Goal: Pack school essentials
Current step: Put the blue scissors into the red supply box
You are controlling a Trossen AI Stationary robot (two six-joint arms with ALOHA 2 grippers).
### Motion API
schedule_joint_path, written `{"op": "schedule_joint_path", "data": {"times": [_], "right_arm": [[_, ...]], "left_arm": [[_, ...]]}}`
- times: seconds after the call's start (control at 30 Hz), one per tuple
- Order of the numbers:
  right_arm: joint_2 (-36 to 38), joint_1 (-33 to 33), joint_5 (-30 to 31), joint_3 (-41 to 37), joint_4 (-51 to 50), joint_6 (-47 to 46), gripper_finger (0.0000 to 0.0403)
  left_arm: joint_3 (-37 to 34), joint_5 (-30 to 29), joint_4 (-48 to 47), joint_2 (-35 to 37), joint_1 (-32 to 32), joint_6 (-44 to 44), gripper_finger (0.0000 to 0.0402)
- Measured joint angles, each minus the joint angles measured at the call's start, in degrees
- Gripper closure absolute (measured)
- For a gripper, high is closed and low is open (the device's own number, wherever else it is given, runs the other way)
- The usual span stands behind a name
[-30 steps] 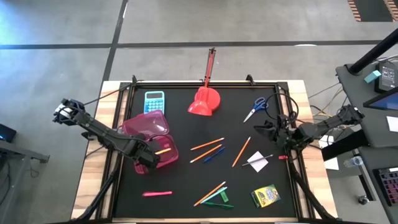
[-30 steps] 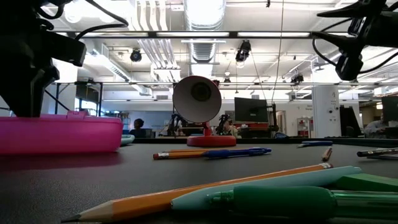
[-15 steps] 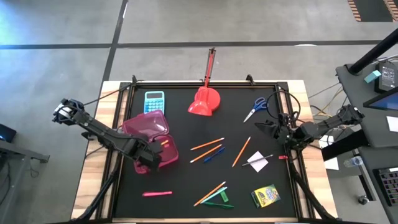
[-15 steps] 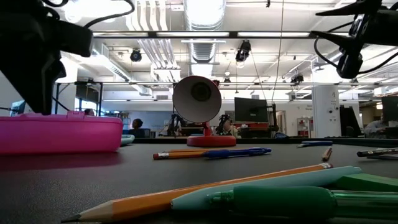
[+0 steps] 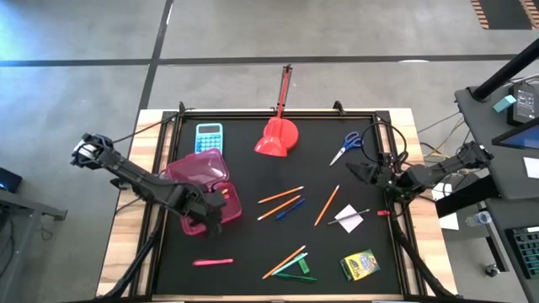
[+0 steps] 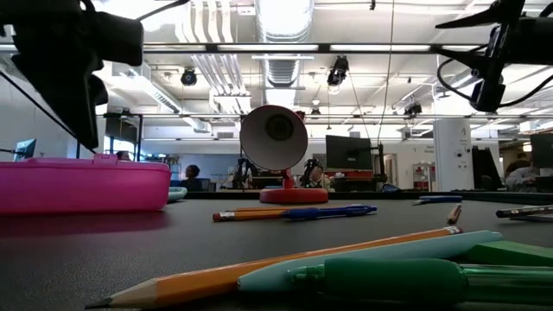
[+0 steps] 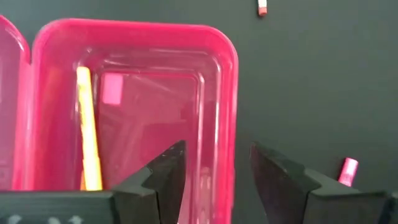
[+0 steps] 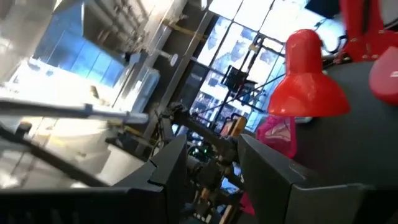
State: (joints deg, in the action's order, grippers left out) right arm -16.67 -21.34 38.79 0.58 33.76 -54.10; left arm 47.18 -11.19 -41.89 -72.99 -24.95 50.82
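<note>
A pink plastic case [image 5: 226, 204] lies open on the black mat, with a yellow highlighter [image 7: 87, 130] lying inside it. My left gripper [image 5: 215, 206] hangs open just above the case's rim [image 7: 217, 93] and touches nothing. My right gripper [image 5: 360, 172] is open and raised near the table's right edge, below the blue-handled scissors [image 5: 346, 145]. Orange pencils [image 5: 280, 195] and a blue pen [image 5: 289, 208] lie mid-table. A pink highlighter [image 5: 212, 262], green pens [image 5: 295, 271], a white square [image 5: 350, 220] and a crayon box [image 5: 360, 264] lie nearer the front.
A light-blue calculator [image 5: 209, 137] and a red desk lamp [image 5: 278, 139] stand at the far side of the mat. A raised black frame [image 5: 396, 244] borders the mat. Bare mat shows between the case and the pencils.
My left gripper has shifted a little toward the table's right over the pink case and has risen slightly. The yellow highlighter, which showed beside the fingers a second ago, is now covered by the gripper in the high view.
</note>
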Motion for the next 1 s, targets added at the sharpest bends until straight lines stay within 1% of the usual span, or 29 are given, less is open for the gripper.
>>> {"op": "schedule_joint_path", "data": {"times": [0.03,0.13,0.2,0.3,0.43,0.5,0.6,0.7,0.8,0.93,1.0], "right_arm": [[0.0,0.0,1.0,0.0,0.3,-0.6,0.0268],[0.0,0.1,7.5,0.0,2.5,-3.9,0.0268],[0.0,0.4,7.7,0.2,4.6,-1.7,0.0268],[-0.1,0.8,6.3,3.2,4.5,6.5,0.0268],[-1.3,0.8,6.2,9.2,3.6,20.8,0.0268],[-2.5,0.8,6.2,12.7,0.4,26.8,0.0268],[-4.8,1.3,6.3,18.7,-9.1,31.6,0.0268],[-7.8,3.1,6.4,25.7,-23.0,30.5,0.0268],[-11.7,5.7,6.4,33.2,-39.8,25.8,0.0268],[-17.9,11.0,5.9,43.2,-64.3,15.8,0.0268],[-21.5,14.2,3.8,47.3,-74.4,12.0,0.0268]], "left_arm": [[0.0,0.0,0.1,0.0,0.6,-0.9,0.0242],[0.0,-0.1,0.9,0.1,2.8,-4.6,0.0242],[0.2,-0.1,1.0,0.1,4.7,-6.1,0.0242],[0.7,-0.1,1.0,0.3,8.0,-8.1,0.0242],[1.6,0.0,1.2,1.0,12.9,-12.4,0.0242],[2.3,0.0,1.2,1.7,15.4,-15.4,0.0242],[3.8,-0.1,1.3,2.8,19.1,-18.5,0.0242],[5.0,0.0,1.7,4.7,22.2,-22.0,0.0242],[6.0,0.0,2.3,6.9,24.9,-25.1,0.0242],[7.7,0.0,2.4,10.2,27.8,-29.2,0.0242],[8.5,0.0,2.6,11.8,29.1,-31.2,0.0242]]}}
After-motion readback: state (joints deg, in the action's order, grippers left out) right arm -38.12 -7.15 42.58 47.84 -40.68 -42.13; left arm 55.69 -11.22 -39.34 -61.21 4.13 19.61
